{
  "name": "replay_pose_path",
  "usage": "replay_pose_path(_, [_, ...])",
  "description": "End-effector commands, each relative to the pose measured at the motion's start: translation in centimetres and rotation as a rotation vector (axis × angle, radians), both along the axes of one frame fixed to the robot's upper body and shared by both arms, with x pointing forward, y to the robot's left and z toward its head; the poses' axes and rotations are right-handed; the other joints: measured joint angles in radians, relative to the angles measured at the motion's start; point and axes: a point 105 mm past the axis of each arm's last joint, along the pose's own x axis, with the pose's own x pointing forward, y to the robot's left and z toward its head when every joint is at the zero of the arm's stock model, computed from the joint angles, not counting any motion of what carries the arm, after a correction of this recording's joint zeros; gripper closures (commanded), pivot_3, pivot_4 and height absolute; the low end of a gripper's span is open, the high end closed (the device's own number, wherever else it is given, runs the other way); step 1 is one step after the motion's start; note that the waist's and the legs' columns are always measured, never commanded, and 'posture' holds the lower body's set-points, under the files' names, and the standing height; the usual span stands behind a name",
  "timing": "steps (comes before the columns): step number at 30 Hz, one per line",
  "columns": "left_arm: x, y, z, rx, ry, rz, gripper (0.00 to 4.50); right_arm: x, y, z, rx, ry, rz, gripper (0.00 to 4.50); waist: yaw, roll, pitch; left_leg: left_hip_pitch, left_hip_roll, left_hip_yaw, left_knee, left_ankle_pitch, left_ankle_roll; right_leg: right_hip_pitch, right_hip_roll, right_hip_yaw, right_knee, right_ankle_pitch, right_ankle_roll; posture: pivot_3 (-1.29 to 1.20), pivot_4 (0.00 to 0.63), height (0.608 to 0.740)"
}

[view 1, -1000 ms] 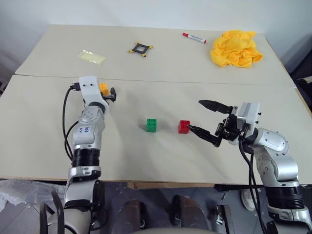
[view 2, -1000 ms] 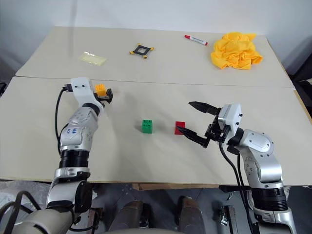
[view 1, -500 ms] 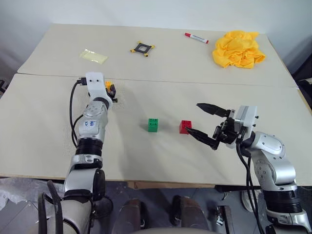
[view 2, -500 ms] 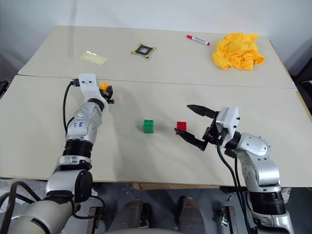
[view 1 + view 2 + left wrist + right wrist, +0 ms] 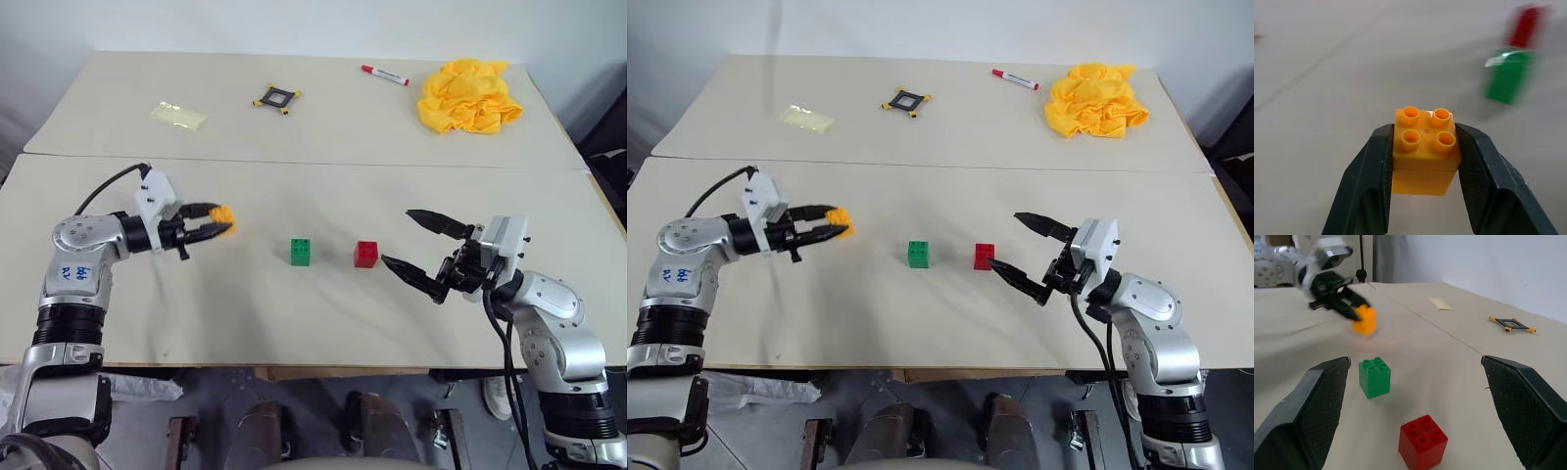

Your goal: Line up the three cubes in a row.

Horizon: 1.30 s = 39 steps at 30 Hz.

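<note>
The orange-yellow cube (image 5: 1424,150) is gripped in the left claw (image 5: 214,231); the right claw (image 5: 424,254) is spread wide, empty. It is to be set beside the green cube (image 5: 301,252), in line with the red cube (image 5: 366,254).

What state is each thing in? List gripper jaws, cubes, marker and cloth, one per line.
Left gripper: shut on the orange-yellow plastic studded cube, held off the table.
Right gripper: open, empty.
Green plastic studded cube: upright, free.
Red plastic studded cube: upright, free.
Red-capped marker: capped, lying flat.
Yellow cloth: crumpled.
</note>
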Motion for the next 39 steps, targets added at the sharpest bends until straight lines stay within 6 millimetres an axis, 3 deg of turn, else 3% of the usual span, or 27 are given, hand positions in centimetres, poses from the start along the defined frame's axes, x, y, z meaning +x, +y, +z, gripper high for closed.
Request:
replay_pose_path(1, [-0.9,-0.5,0.6,-0.048,-0.046,-0.16,3.02,-0.6,0.0,1.1,0.02,-0.046,-0.001,0.0,0.0,0.0,0.0,0.0,0.0,0.0,0.0,0.0,0.0,0.0,0.0,0.001,0.0,0.0,0.0,0.0,0.15,0.74])
replay_pose_path(12, [1.6,-0.6,-0.8,0.117,-0.06,-0.207,3.02,-1.4,0.0,0.0,-0.046,-0.028,0.039,0.0,-0.008,0.0,0.0,-0.001,-0.001,0.002,-0.001,0.0,0.0,-0.002,0.002,0.001,0.0,0.0,0.0,0.0,0.15,0.74])
replay_pose_path(22, [1.0,0.9,-1.2,0.207,0.001,-0.234,3.02,-1.8,-0.2,-0.9,-0.056,-0.005,0.033,0.0,-0.009,0.0,0.0,-0.001,-0.001,0.002,-0.001,0.0,0.0,-0.003,0.002,0.002,0.001,0.0,0.0,0.0,0.15,0.74])
replay_pose_path(24, [1.1,0.9,-1.1,0.193,0.013,-0.229,2.25,-1.7,-0.1,-1.0,-0.056,0.0,0.034,0.0,-0.009,0.0,0.0,-0.001,-0.001,0.002,0.0,0.0,0.001,-0.003,0.002,0.002,0.001,0.0,0.0,0.0,0.15,0.74])
replay_pose_path(29, [0.9,0.9,-1.3,0.178,0.036,-0.226,0.84,-1.4,-0.3,-1.3,-0.066,0.011,0.043,0.0,-0.009,0.0,0.0,-0.001,-0.001,0.002,0.0,0.0,0.001,-0.003,0.002,0.002,0.001,0.0,0.0,0.0,0.15,0.74])
replay_pose_path(32, [0.9,1.5,-0.3,0.112,0.012,-0.195,0.02,-0.9,-0.7,-1.6,-0.085,0.019,0.059,0.0,-0.009,0.0,0.0,-0.001,-0.001,0.002,0.0,0.0,0.001,-0.003,0.002,0.002,0.001,0.0,0.0,0.0,0.15,0.74])
replay_pose_path(35, [0.8,2.7,1.6,0.001,-0.049,-0.129,0.02,-0.4,-1.5,-1.9,-0.127,0.026,0.082,0.0,-0.013,0.0,0.0,-0.001,-0.001,0.002,0.0,0.0,0.001,-0.003,0.002,0.002,0.001,0.0,0.0,0.0,0.15,0.74])
replay_pose_path(39, [-1.3,5.1,1.9,-0.048,-0.048,-0.044,0.02,0.2,-3.2,-2.4,-0.191,0.051,0.122,0.0,-0.029,0.0,0.0,-0.001,0.004,0.002,-0.001,0.0,0.001,-0.004,0.002,0.002,0.002,0.0,0.0,0.0,0.15,0.74])
